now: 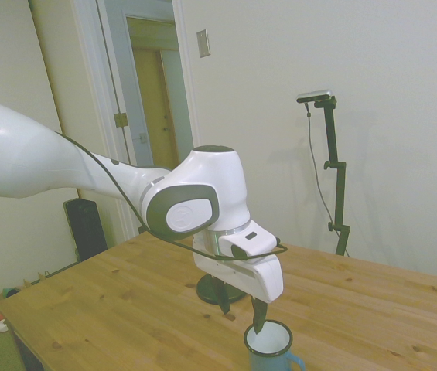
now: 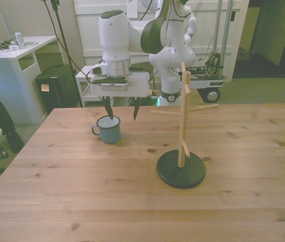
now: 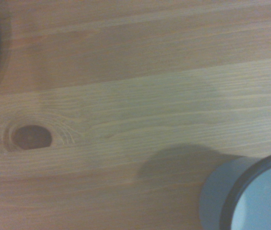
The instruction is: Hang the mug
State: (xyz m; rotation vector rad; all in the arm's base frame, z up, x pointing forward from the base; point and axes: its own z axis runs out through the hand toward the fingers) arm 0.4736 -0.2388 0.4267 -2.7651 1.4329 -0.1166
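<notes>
The mug (image 2: 109,129) stands upright on the table (image 2: 81,201), left of centre in the front view and near the far edge, its loop handle turned toward the front view's left. In the side view it sits at the bottom edge of the frame (image 1: 270,349), partly cut off, showing its white inside and dark rim.

The end effector (image 2: 122,112) hangs over it with its two dark fingers spread apart and holding nothing (one fingertip (image 2: 109,112) dips at the mug's rim on the front view's right side of it, the other (image 2: 135,111) hangs well clear further to the right). In the side view one finger (image 1: 259,313) reaches down to the rim, though I cannot tell whether it touches.

The wooden mug tree (image 2: 182,131) stands on a dark round base (image 2: 181,170) right of centre in the front view, well apart from the mug, its pegs bare.

The wrist view shows the mug's rim and grey-blue wall (image 3: 250,194) in the lower right corner, beside a dark knot (image 3: 31,137) in the wood
</notes>
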